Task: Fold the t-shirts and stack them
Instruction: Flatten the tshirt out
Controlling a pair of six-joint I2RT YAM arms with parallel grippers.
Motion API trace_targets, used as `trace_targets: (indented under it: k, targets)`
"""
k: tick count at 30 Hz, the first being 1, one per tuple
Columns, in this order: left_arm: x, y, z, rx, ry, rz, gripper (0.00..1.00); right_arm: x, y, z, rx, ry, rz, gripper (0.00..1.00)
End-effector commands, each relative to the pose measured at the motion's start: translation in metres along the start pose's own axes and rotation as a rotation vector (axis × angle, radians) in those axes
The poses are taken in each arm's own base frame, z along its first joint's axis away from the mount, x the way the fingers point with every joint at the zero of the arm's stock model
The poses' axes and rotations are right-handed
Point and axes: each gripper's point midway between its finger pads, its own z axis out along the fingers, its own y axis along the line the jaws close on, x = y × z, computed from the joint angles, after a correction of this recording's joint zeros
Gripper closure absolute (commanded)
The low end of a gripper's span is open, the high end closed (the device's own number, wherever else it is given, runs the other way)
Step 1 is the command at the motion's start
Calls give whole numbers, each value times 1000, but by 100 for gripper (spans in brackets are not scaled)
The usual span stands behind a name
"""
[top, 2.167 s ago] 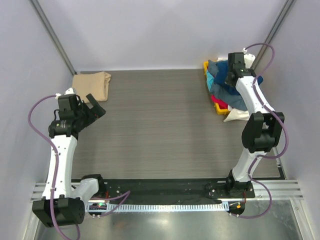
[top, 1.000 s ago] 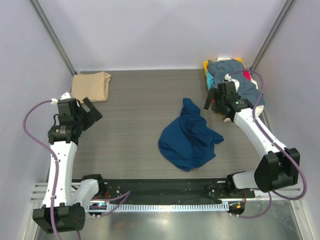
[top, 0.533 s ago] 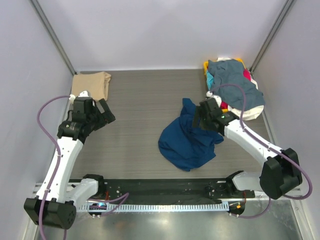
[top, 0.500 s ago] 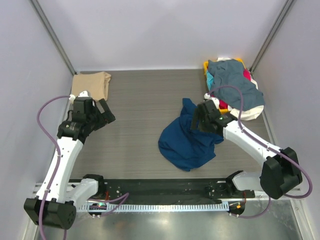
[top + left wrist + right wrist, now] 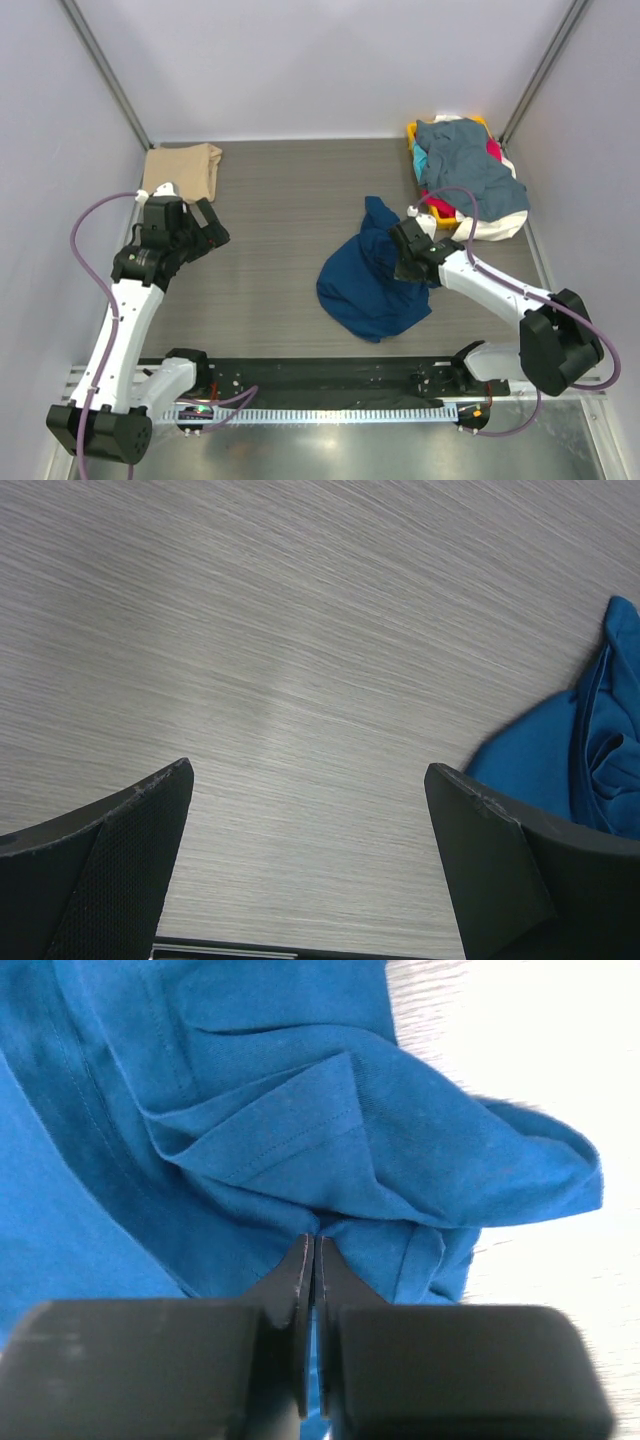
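My right tool (image 5: pixel 314 1243) pinches a fold of the blue t-shirt (image 5: pixel 370 285); left tool (image 5: pixel 308 770) gapes open. So thin a bite could slip.

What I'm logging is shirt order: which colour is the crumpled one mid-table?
Blue shirt; right wrist view shows it best.

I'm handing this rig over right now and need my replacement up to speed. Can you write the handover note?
Left hand: open, empty, above bare table.
Right hand: shut, pinching a fold of the blue shirt, which lies crumpled mid-table.
Done: tan shirt folded at the back left corner.
Left: flatten and fold the blue shirt, probably stack it on the tan one, then work through the pile at the back right.
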Motion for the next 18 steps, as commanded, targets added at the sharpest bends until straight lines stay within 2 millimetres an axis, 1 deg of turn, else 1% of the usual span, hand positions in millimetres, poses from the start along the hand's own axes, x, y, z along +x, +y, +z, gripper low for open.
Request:
trace_targets:
  k: [1, 4, 5, 7, 8, 10, 11, 12, 13, 14, 15, 16, 17, 18]
  targets:
    - [-5, -4, -8, 26, -25, 22, 1, -15, 14, -5, -19, -49, 17, 99]
    - [-6, -4, -11, 30, -33, 21, 1, -20, 23, -12, -32, -65, 10, 99]
    - [-7, -4, -11, 31, -35, 22, 1, -21, 33, -19, -53, -75, 3, 99]
    - [-8, -3, -12, 28, -43, 21, 1, -25, 46, -28, -80, -93, -4, 99]
    - [-8, -3, -13, 25, -45, 22, 0, -32, 63, -41, -121, -115, -11, 99]
    - [-11, 1, -15, 7, -59, 21, 1, -39, 87, -51, -163, -124, -31, 99]
    - [-12, 3, -16, -5, -66, 18, 1, -50, 117, -74, -246, -150, -47, 99]
    - [-12, 5, -18, -19, -71, 19, 0, -57, 134, -86, -289, -164, -56, 99]
    - [-16, 10, -20, -44, -94, 14, 0, -61, 151, -89, -309, -166, -76, 99]
    - [-18, 13, -23, -55, -104, 12, 0, -76, 189, -125, -420, -216, -88, 99]
    - [-19, 16, -25, -70, -115, 11, 0, -82, 208, -139, -469, -237, -116, 99]
    - [-21, 19, -27, -86, -131, 10, 0, -81, 230, -151, -525, -240, -142, 99]
    - [-25, 26, -33, -115, -160, 3, 0, -91, 264, -168, -614, -265, -156, 99]
    - [-27, 29, -36, -130, -175, 1, 0, -73, 290, -180, -712, -214, -222, 99]
